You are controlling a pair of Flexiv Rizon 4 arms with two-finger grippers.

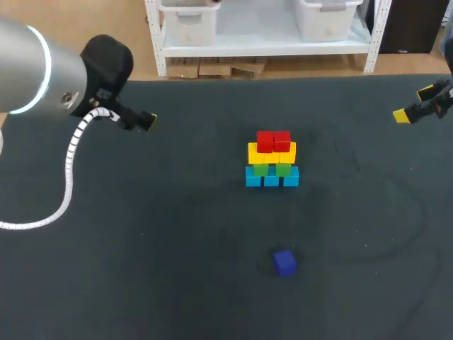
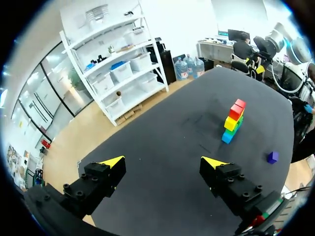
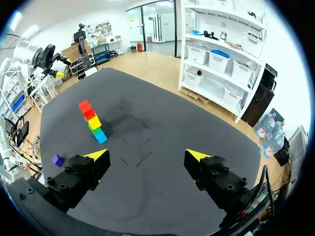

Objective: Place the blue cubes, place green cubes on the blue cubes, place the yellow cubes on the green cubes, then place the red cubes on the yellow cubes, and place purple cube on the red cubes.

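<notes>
From where I stand, four of the five layers look done, and only the purple cube (image 1: 284,262) is left to place. It lies alone on the counter (image 1: 177,248), well apart from the stack (image 1: 272,159) and on the robot's side of it. The stack stands near the middle of the counter, with blue cubes (image 1: 271,178) at the bottom, then green cubes (image 1: 261,169), then yellow cubes (image 1: 272,154), and red cubes (image 1: 274,141) on top.

Neither arm is near any of this. The left gripper (image 1: 145,120) sits off to the left of the stack and the right gripper (image 1: 414,104) is far out at the right edge. In its own wrist view the left gripper (image 2: 163,162) has its fingers spread wide around nothing. The right gripper (image 3: 146,155) is spread and holds nothing either.

So I judge the step in hand to be the fetching of the purple cube. One arm would have to come across and drop over it with its fingers either side. It would then pinch the cube, carry it up and set it squarely where the two reds meet. The footing there is narrow, and a nudge could knock the upper rows off.

- Blue: three in a row.
- Green: two.
- Yellow: the row runs together, so I cannot tell two from three.
- Red: two, side by side.
- Purple: one.
</notes>
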